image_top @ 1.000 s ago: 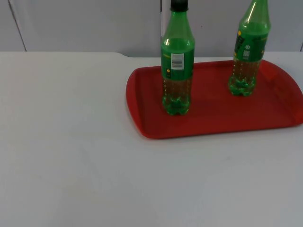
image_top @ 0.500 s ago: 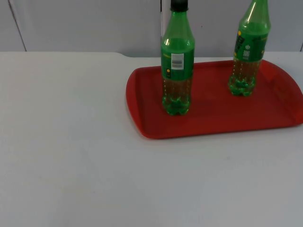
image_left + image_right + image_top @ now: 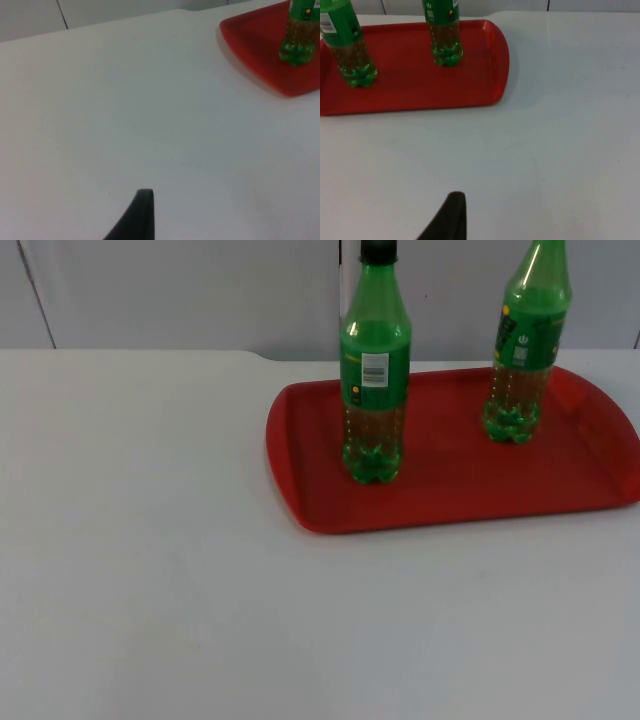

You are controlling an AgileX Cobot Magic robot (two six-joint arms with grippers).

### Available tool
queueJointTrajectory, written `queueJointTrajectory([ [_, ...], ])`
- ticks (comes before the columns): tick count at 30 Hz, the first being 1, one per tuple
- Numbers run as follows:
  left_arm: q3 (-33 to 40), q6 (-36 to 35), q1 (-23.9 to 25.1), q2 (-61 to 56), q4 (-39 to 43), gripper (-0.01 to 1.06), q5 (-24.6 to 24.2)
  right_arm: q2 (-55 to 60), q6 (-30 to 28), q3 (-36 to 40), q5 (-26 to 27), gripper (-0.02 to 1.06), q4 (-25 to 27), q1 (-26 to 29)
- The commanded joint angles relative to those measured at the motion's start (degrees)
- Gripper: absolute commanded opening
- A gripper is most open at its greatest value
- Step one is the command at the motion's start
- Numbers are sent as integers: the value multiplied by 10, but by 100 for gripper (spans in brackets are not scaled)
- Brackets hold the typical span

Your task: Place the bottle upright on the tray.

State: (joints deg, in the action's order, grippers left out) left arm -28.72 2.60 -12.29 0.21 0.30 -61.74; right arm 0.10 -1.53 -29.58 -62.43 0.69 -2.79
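Two green bottles (image 3: 375,380) (image 3: 522,350) stand upright on the red tray (image 3: 450,490), well apart. Left gripper (image 3: 137,220) and right gripper (image 3: 447,220) sit over bare table (image 3: 150,540); can't tell whether either is spread or closed.

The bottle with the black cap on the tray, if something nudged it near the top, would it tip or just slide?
The bottle with the black cap looks tall and narrow, so it would probably tip. It seems only partly filled, so likely light. The red tray looks smooth, so a low push might slide it instead.
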Motion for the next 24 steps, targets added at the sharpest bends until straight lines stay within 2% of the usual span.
queueJointTrajectory([
  [1,3,-5,-4,-2,6,105,0,-1,-6,0,6,105,-2,2],
  [15,3,-5,0,-2,6,105,1,-1,-6,0,6,105,-2,2],
  [18,3,-5,13,-2,7,105,1,-1,-6,0,6,105,-2,2],
  [23,3,-5,72,-2,7,105,1,-1,-6,0,6,105,-2,2],
  [24,3,-5,72,-2,7,105,1,-1,-6,0,6,105,-2,2],
])
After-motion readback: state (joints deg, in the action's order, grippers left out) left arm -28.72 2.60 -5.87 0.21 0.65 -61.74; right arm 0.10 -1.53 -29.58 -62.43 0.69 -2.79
